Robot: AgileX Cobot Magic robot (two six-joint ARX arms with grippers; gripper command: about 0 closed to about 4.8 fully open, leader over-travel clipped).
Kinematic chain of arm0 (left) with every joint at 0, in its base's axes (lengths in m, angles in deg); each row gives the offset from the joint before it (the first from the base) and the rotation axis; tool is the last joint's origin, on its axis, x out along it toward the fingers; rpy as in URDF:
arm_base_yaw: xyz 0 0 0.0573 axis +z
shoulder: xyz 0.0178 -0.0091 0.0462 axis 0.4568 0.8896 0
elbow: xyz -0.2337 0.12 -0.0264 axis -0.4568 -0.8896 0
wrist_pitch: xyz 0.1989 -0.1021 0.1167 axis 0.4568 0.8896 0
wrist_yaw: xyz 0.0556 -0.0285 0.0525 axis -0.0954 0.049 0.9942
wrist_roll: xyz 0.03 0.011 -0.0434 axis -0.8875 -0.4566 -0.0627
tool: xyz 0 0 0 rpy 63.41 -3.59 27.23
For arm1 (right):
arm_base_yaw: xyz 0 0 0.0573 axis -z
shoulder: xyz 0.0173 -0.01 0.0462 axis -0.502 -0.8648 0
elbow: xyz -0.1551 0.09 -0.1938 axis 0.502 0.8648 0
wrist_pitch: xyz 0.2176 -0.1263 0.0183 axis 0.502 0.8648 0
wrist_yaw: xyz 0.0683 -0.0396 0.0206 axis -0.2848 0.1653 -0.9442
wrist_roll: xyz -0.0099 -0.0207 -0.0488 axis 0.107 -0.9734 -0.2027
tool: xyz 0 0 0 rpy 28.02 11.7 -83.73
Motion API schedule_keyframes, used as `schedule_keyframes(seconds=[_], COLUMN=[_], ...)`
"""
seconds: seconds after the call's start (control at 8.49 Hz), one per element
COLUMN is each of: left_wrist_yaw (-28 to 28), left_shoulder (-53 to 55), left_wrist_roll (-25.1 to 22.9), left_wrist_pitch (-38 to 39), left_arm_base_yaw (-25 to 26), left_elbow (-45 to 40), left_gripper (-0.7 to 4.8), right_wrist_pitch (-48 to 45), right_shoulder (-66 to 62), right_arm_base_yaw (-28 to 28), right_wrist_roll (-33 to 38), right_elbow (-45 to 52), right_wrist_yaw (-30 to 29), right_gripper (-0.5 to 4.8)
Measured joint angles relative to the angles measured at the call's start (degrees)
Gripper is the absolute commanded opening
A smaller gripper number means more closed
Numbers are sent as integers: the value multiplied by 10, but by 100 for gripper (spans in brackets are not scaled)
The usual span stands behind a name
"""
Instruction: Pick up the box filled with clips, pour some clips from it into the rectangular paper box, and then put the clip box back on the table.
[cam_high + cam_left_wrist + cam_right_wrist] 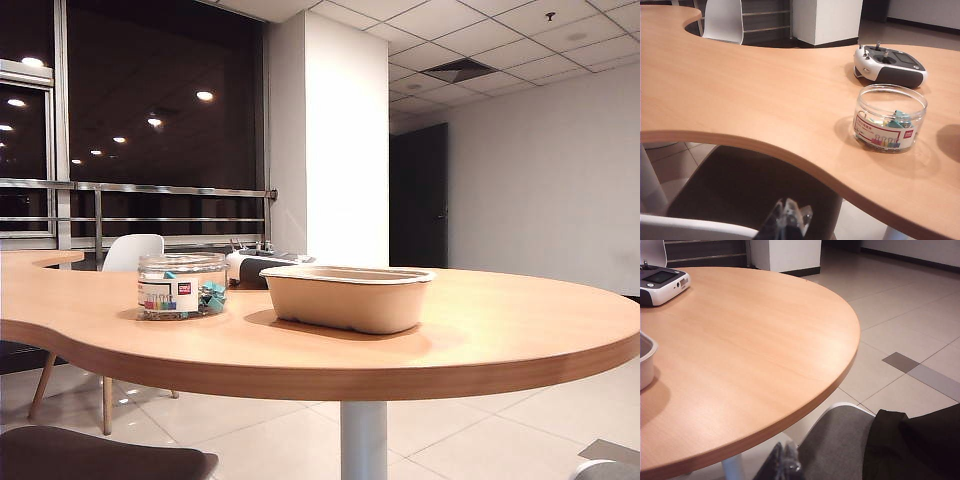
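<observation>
The box filled with clips [182,286] is a squat clear tub with a white-and-red label, standing upright on the table [480,340] left of the beige rectangular paper box [346,296]. Coloured clips [890,132] show through the tub's wall [889,119]. Only a corner of the paper box [646,360] shows in the right wrist view. My left gripper [788,220] is shut and empty, above and short of the table's near edge. My right gripper [785,462] is shut too, holding nothing, likewise off the near edge. Neither gripper appears in the exterior view.
A white-and-dark-grey device [888,65] lies beyond the tub, also seen behind both boxes [250,268]. A white chair [132,253] stands past the table's far side. A grey seat [840,445] and dark cloth [920,440] sit below the right gripper.
</observation>
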State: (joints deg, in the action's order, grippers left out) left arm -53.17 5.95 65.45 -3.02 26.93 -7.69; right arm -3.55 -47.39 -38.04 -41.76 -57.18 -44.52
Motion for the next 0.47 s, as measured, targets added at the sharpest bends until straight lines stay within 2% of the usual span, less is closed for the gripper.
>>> schedule_keyframes(seconds=[0.47], left_wrist_yaw=[0], left_shoulder=[0], left_wrist_roll=[0], left_wrist_pitch=[0], left_arm_base_yaw=[0], left_elbow=[0], left_gripper=[-5], right_wrist_pitch=[0], right_shoulder=[0], right_arm_base_yaw=[0], right_wrist_roll=[0], right_elbow=[0], right_wrist_yaw=[-11], right_gripper=[0])
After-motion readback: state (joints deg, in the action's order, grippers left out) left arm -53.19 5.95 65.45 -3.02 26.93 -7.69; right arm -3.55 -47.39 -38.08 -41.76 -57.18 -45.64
